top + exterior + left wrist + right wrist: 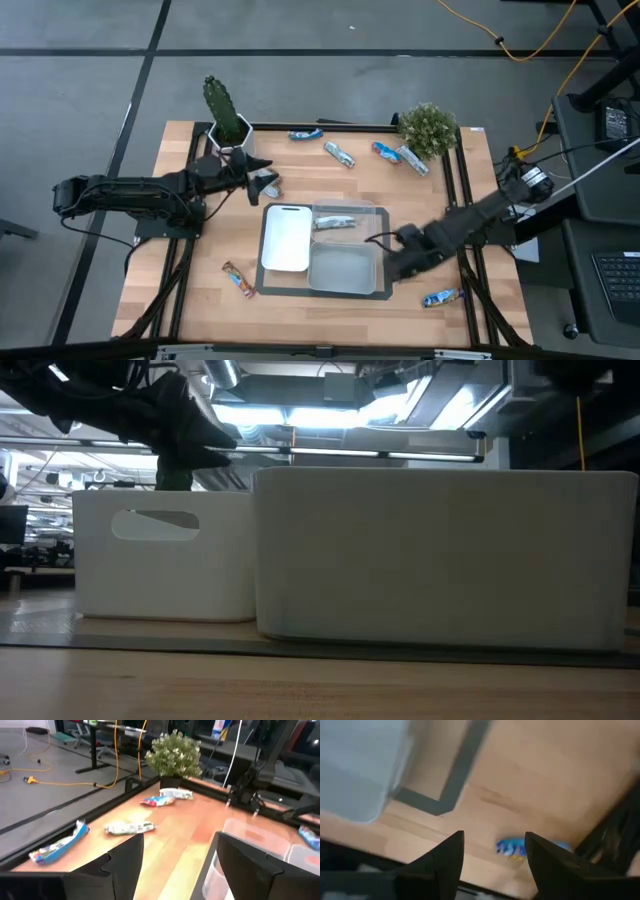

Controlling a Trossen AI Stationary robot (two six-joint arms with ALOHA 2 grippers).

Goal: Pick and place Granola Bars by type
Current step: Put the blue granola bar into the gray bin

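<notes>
Step in hand, your call: reach for pickup. Right gripper [492, 852] fingers spread, empty, beside tray [380, 250] right wall. Target blue bar [520, 848] lies near desk's front right corner. Next: lower over bar, close. Left gripper [175, 865] open, waits near cactus pot [228, 135].

No readable text anywhere; the wrappers on the granola bars [129, 827] may carry print, but it's too blurred to read.

Surface [200, 290]: light wood, matt, visible grain. Tray [345, 295]: smooth plastic, white and translucent parts. Granola Bars [339, 154]: glossy, crinkled foil wrappers. Left hand [175, 865] fingers: dark matt plastic. Frame rails [468, 200]: black metal.
</notes>
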